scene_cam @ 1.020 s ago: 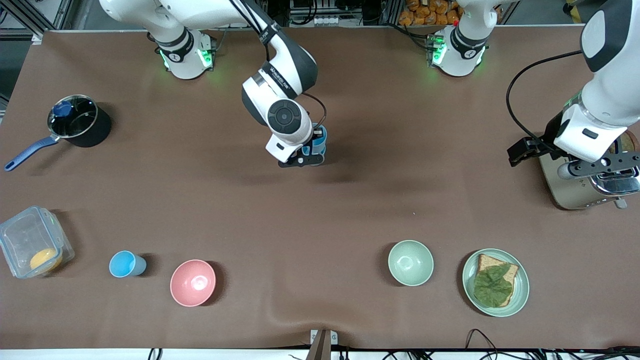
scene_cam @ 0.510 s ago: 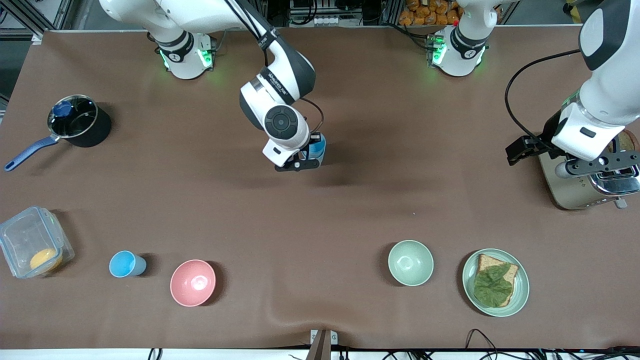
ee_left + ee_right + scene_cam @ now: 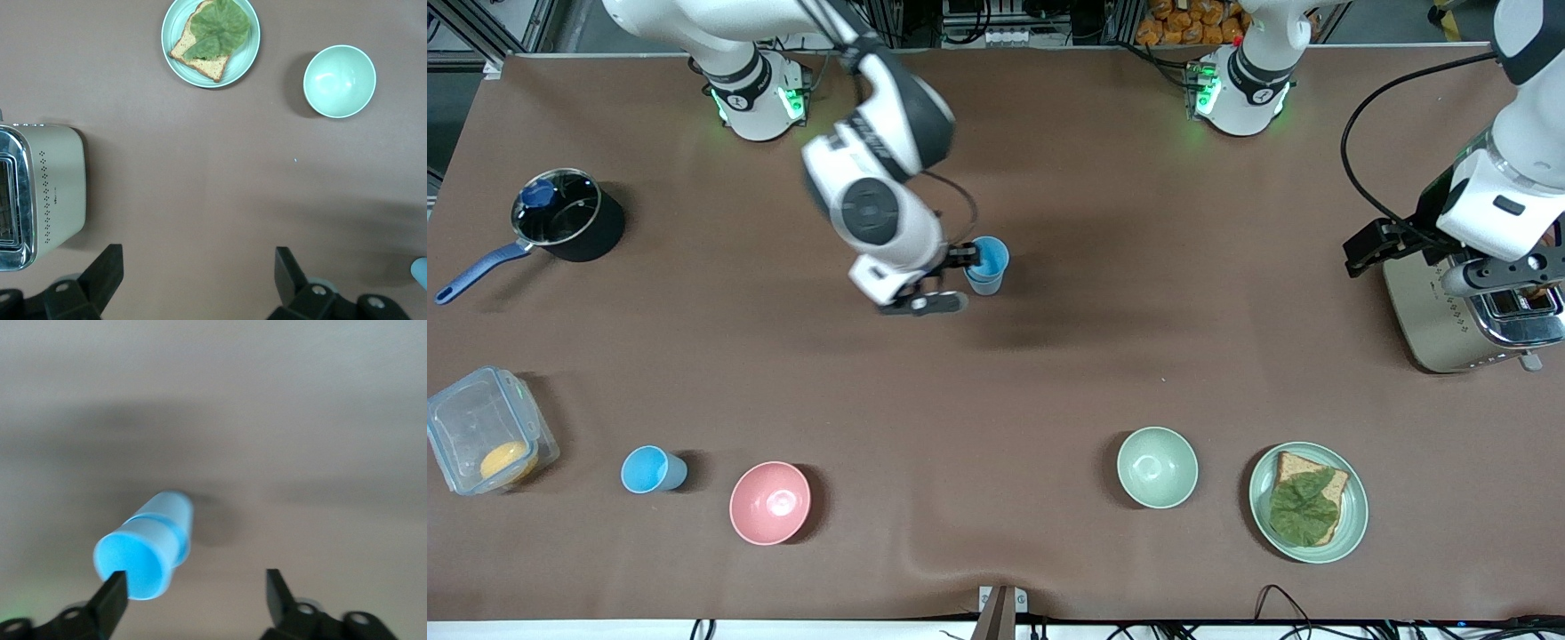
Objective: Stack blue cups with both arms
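Observation:
Two light-blue cups (image 3: pixel 987 265) stand nested in one stack at the middle of the table; the stack also shows in the right wrist view (image 3: pixel 143 550). My right gripper (image 3: pixel 951 280) is open and empty, just beside the stack toward the right arm's end; in its wrist view (image 3: pixel 195 587) one finger (image 3: pixel 113 597) shows close to the top cup's rim. A third blue cup (image 3: pixel 652 469) stands nearer the front camera, beside a pink bowl (image 3: pixel 770 502). My left gripper (image 3: pixel 1507 283) is open and empty over the toaster (image 3: pixel 1440 320); its wrist view (image 3: pixel 197 260) shows bare table between the fingers.
A black pot (image 3: pixel 569 218) with a blue handle and a clear box (image 3: pixel 485 431) sit at the right arm's end. A pale-green bowl (image 3: pixel 1157 467) and a plate (image 3: pixel 1352 511) with bread and lettuce sit near the front, also in the left wrist view.
My right gripper has let go of the stacked cups and moved toward the right arm's end. The left arm has shifted slightly over the toaster.

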Controlling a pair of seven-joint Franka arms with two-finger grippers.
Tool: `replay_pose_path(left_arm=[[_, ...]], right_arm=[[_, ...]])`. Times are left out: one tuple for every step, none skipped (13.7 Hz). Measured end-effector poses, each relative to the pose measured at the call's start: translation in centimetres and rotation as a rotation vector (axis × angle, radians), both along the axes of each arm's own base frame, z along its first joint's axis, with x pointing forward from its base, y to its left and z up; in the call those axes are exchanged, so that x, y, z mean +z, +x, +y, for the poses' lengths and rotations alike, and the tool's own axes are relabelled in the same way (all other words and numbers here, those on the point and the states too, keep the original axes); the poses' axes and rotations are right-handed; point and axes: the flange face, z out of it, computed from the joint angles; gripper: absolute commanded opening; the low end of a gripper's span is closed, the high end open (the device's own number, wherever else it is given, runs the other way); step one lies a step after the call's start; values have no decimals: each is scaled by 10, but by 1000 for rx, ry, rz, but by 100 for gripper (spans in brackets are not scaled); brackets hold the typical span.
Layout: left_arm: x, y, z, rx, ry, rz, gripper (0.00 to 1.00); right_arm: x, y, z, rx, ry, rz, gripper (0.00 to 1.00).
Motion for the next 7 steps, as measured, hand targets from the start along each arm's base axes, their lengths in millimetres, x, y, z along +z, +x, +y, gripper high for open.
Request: replay_pose_path(left_arm=[[1, -1, -1, -2, 1, 7, 100], [1, -2, -2, -4, 2, 14, 100], [1, -3, -3, -5, 3, 19, 100], [1, -4, -4, -7, 4, 24, 100], [1, -4, -5, -8, 5, 29, 100], [1, -5, -6, -10, 5, 33, 100], [2, -6, -7, -12, 6, 35, 100]], right_arm=[[16, 22, -46, -8, -9, -15, 100], [31, 42, -94, -19, -14, -31, 100], [43, 58, -142, -31, -12, -48, 100], [54, 71, -188, -44, -1, -63, 100], [64, 79, -230, -56, 10, -79, 100], [72, 84, -268, -65, 18, -96, 100], [81, 86, -303, -66, 26, -112, 100]])
